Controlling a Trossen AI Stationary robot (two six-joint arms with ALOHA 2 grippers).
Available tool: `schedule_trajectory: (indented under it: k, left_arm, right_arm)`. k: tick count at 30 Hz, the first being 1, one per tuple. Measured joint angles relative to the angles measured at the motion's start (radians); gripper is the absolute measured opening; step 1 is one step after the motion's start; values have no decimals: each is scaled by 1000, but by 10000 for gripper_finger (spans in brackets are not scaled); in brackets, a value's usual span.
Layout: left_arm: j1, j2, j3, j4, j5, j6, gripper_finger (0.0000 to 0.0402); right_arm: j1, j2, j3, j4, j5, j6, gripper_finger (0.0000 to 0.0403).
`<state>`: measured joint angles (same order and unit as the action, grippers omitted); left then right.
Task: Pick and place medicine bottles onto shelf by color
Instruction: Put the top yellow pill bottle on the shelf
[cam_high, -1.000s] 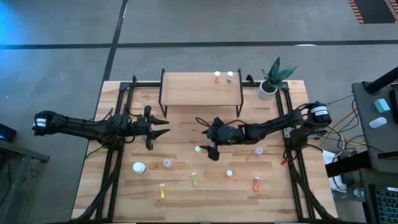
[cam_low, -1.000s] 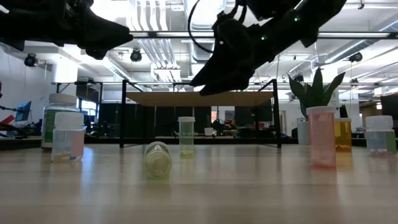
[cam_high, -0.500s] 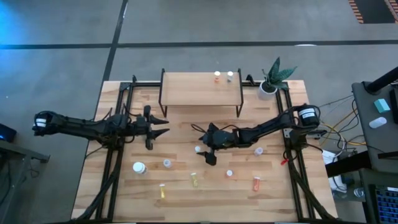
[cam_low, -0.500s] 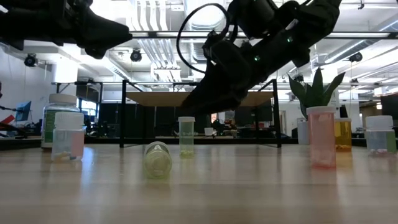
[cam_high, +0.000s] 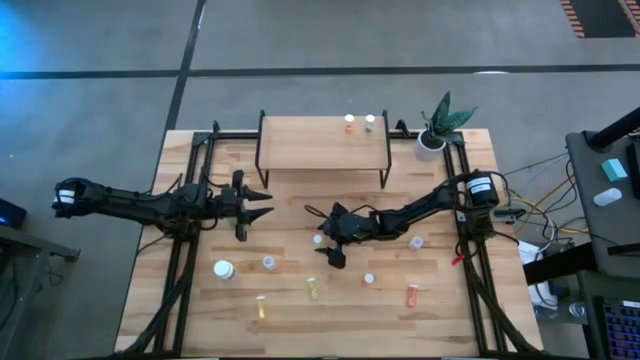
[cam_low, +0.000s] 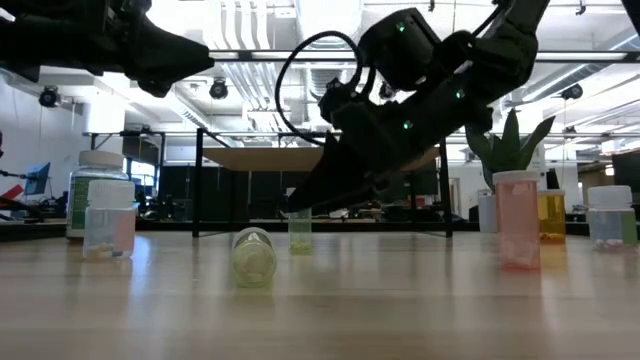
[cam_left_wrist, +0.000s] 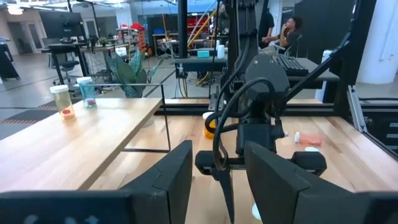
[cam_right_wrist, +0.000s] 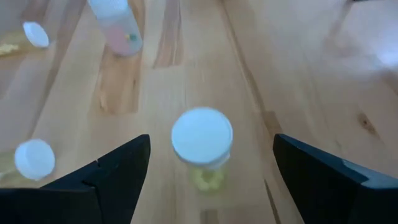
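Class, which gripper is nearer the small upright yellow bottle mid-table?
Right. The right gripper hangs open around the yellow bottle; the left gripper waits open farther off, near the shelf.

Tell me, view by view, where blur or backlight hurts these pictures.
Low view: ceiling lights behind turn the right gripper into a silhouette. Right wrist view: soft throughout, the white-capped yellow bottle and table smeared. Left wrist view: its own fingers sharp. High view: evenly lit.

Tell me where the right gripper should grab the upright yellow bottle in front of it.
Grip the yellow bottle on its round body just under the white cap, coming down from above with a finger on each side. It stands upright with bare table around it, and the open right gripper already straddles it.
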<state>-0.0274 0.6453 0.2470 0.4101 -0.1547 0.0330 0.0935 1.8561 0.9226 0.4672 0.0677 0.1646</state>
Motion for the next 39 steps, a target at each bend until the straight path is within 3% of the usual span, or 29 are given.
schedule_trajectory:
  k: [14,26,39]
  left_arm:
    - [0,-6,0,0,0,0,131]
    - [0,-5,0,0,0,0,131]
    - [0,-5,0,0,-5,0,131]
  right_arm:
    - [-1,13,0,10,-19,-5,322]
    - [-3,13,0,10,-19,-5,212]
    - [-9,12,0,0,-19,-7,141]
